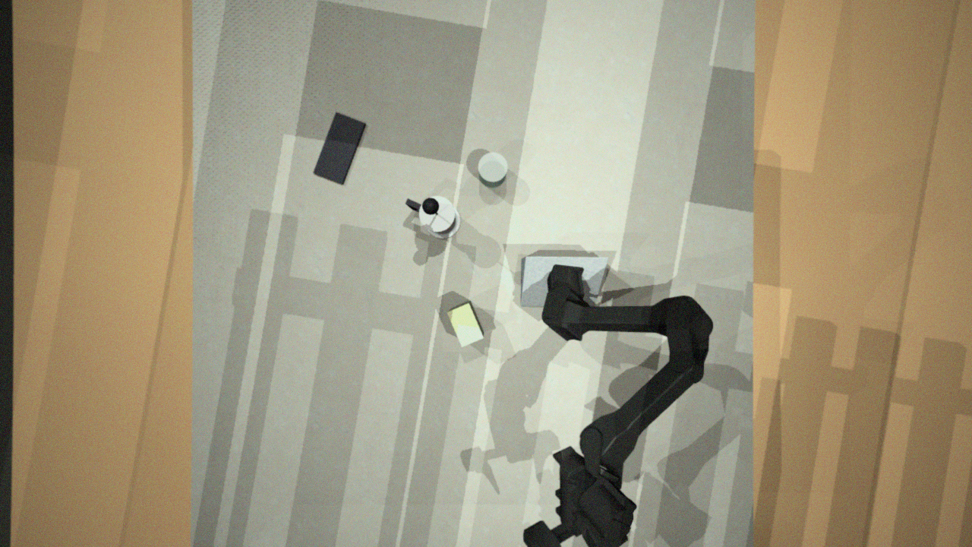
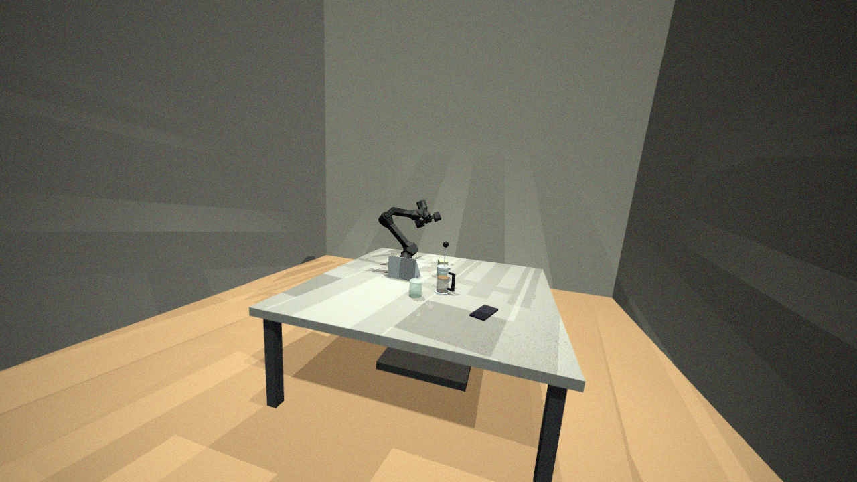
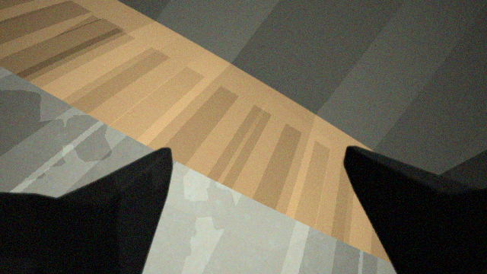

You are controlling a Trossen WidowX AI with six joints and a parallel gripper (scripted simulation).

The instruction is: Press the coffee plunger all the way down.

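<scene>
Standing nearly fully open around nothing, the jaws are well apart from the upright press (image 1: pixel 443 220) (image 2: pixel 442 286), whose knob (image 1: pixel 430 205) (image 2: pixel 445 244) sits high, presumably because pressing hasn't begun.

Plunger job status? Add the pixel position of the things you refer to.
Done: nothing visible yet; the plunger knob (image 1: pixel 430 205) (image 2: pixel 445 244) stands high above the press (image 1: pixel 443 222) (image 2: pixel 442 284), which is upright.
In hand: nothing; the gripper (image 3: pixel 260 156) is open, its fingers apart with only table and floor beyond, well away from the press.
Left: reach the knob, push it fully down keeping the press steady, let go.
</scene>
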